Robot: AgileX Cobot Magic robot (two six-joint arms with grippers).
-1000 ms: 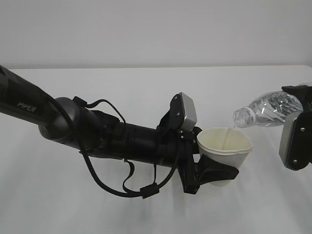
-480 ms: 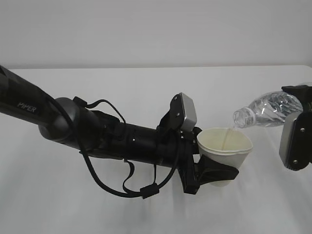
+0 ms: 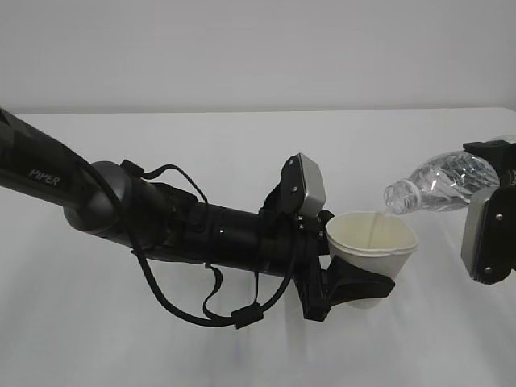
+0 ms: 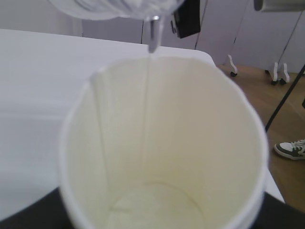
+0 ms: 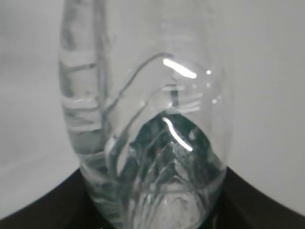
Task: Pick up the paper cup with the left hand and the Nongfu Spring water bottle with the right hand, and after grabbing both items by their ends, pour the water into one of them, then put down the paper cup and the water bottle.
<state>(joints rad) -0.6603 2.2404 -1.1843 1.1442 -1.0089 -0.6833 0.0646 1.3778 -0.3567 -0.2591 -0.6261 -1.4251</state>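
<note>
While the right tool (image 3: 501,179) is gripping the tilted bottle (image 3: 439,182) at frame right, water (image 3: 373,228) is streaming into the cup (image 3: 372,242), which the left tool (image 3: 348,284) is clamping mid-frame above the desk (image 3: 242,145).

The worktop (image 3: 242,161) is a plain white surface that fills the exterior view from its lower edge up to a straight far edge, where a pale grey wall begins. No object can be made out resting directly on its visible parts, only soft grey shadows. In the left wrist view the white top ends at a rounded corner on the right, and beyond it lies a brown wooden floor (image 4: 286,124) on which a grey-and-white shoe (image 4: 290,149) stands.
</note>
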